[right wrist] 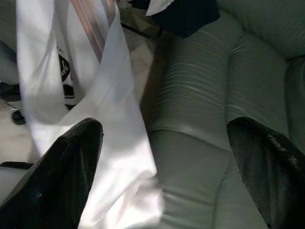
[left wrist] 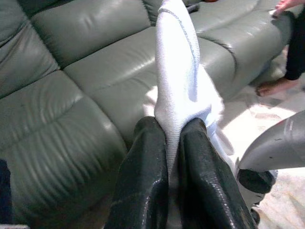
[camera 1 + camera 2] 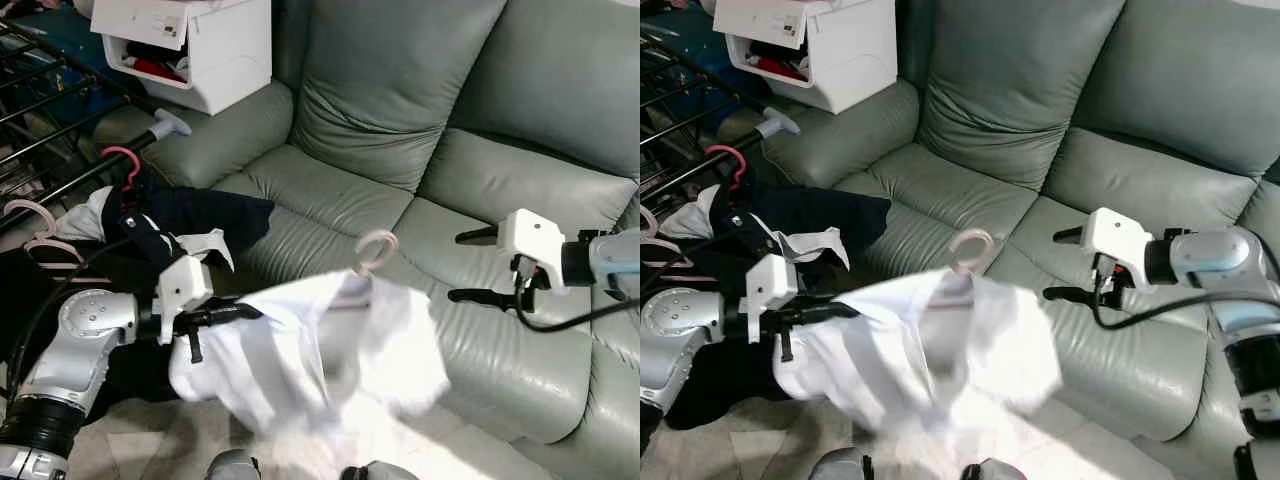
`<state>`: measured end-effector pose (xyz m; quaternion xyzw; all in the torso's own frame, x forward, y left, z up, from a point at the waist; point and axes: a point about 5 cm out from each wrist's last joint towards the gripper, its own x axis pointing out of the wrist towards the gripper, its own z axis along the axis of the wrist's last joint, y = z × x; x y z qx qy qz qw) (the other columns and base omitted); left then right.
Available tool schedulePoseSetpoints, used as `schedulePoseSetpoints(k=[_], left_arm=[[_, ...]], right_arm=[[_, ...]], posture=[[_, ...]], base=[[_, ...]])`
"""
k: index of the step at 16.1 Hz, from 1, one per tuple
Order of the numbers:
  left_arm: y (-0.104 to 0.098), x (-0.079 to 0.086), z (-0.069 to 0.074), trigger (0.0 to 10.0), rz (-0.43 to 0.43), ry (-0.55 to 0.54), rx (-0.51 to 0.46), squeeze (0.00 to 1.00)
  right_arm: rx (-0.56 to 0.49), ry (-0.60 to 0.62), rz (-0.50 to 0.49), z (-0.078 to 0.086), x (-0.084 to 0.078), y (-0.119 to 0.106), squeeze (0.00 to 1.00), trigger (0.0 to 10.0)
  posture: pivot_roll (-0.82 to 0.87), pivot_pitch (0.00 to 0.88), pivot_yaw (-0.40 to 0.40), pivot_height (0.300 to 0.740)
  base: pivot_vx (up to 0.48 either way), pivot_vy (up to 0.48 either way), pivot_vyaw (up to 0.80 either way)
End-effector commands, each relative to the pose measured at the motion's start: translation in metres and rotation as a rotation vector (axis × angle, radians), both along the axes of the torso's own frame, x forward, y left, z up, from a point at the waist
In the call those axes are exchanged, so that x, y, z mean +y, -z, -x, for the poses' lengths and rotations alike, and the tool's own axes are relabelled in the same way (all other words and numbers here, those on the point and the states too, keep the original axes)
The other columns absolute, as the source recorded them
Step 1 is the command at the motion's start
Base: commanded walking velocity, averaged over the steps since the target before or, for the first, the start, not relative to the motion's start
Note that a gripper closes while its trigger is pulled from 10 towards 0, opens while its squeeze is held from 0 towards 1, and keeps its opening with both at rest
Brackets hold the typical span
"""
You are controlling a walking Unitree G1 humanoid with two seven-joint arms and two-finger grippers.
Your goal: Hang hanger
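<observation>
Farthest left stands a black drying rack (image 3: 45, 110) with a red hanger (image 3: 122, 160) hooked on a rail, up and to the left of the left end effector (image 3: 235, 313). A dark garment (image 3: 200, 212) hangs from the red hanger in front of the sofa's arm just beyond that end effector, and a white storage box (image 3: 195, 45) sits higher on the same arm. The left end effector is clenched on the edge of a white shirt (image 3: 320, 350); the left wrist view shows its two black fingers (image 2: 143, 176) pressed together with the fabric pinched between them. The shirt hangs on a pale pink hanger (image 3: 372, 252), whose hook rises above the collar, to the right of the left end effector and between the two end effectors, in front of the grey-green sofa (image 3: 400, 130). The right end effector (image 3: 478, 266) hovers over the seat cushion, released, its fingers (image 1: 62, 171) spread wide, apart from the shirt and to the right of the hanger.
</observation>
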<state>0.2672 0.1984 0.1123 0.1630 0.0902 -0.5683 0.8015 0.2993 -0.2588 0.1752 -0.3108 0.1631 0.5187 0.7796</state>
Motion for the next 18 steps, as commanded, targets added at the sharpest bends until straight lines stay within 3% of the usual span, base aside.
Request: schedulePoseSetpoints(k=[1,2,3,4,5,8,9,10,11,12,13,16,17,18], left_arm=[[-0.016,-0.007,-0.002,0.0,0.05,0.035,-0.058,0.0],[-0.018,-0.012,0.0,0.0,0.073,0.048,-0.055,0.0],[-0.02,-0.014,0.0,0.0,0.086,0.049,-0.056,0.0],[-0.021,-0.016,0.0,0.0,0.089,0.053,-0.056,0.0],[-0.022,-0.017,0.001,0.0,0.095,0.057,-0.058,0.0],[-0.026,-0.023,0.003,0.0,0.122,0.078,-0.051,0.0],[-0.027,-0.025,0.005,0.0,0.132,0.086,-0.046,0.0],[-0.029,-0.027,0.007,0.0,0.144,0.103,-0.035,0.0],[-0.032,-0.028,0.009,0.0,0.156,0.122,-0.024,0.0],[-0.033,-0.029,0.01,0.0,0.157,0.126,-0.018,0.0],[-0.033,-0.029,0.011,0.0,0.152,0.132,-0.011,0.0],[-0.029,-0.03,0.016,0.0,0.147,0.151,0.018,0.0],[-0.028,-0.033,0.019,0.0,0.151,0.17,0.04,0.0],[-0.027,-0.035,0.021,0.0,0.153,0.181,0.05,0.0]], right_arm=[[0.044,-0.018,0.014,0.0,-0.004,0.0,1.0,10.0],[0.104,-0.033,0.021,0.002,-0.006,0.006,1.0,10.0],[0.134,-0.044,0.015,0.002,-0.006,0.008,0.85,10.0],[0.17,-0.05,0.004,0.002,-0.006,0.01,0.14,10.0],[0.221,-0.067,-0.006,0.005,-0.005,0.014,0.0,10.0],[0.305,-0.099,0.053,0.012,-0.011,0.031,0.0,10.0],[0.322,-0.101,0.067,0.013,-0.013,0.036,0.0,9.1],[0.317,-0.094,0.083,0.012,-0.016,0.038,0.0,4.6],[0.3,-0.083,0.095,0.01,-0.018,0.037,0.0,3.4],[0.274,-0.078,0.1,0.007,-0.019,0.035,0.0,4.5],[0.228,-0.074,0.098,0.002,-0.018,0.029,0.0,10.0],[0.143,-0.049,0.094,-0.008,-0.016,0.021,0.0,9.6],[0.136,-0.04,0.095,-0.009,-0.017,0.024,0.0,3.5],[0.146,-0.043,0.094,-0.008,-0.016,0.028,0.0,0.0]], posture=[[-0.03,0.0,-0.032,0.74],[-0.03,0.0,-0.033,0.74],[-0.03,0.0,-0.034,0.74],[-0.03,0.0,-0.035,0.74],[-0.03,0.0,-0.036,0.74],[-0.03,0.0,-0.038,0.74],[-0.03,0.0,-0.039,0.74],[-0.02,0.0,-0.039,0.74],[-0.02,0.0,-0.039,0.74],[-0.02,0.0,-0.04,0.74],[-0.02,0.0,-0.039,0.74],[-0.02,0.0,-0.036,0.74],[-0.02,0.0,-0.036,0.74],[-0.02,0.0,-0.03,0.74]], base=[[0.0,0.0,0.0],[0.0,0.0,0.0],[0.0,0.0,0.0],[0.0,0.0,0.0],[0.0,0.0,0.0],[0.0,0.0,0.0],[0.0,0.0,0.0],[0.0,0.0,0.0],[0.0,0.0,0.0],[0.0,0.0,0.0],[0.0,0.0,0.0],[0.0,0.0,0.0],[0.0,0.0,0.0],[0.0,0.0,0.0]])
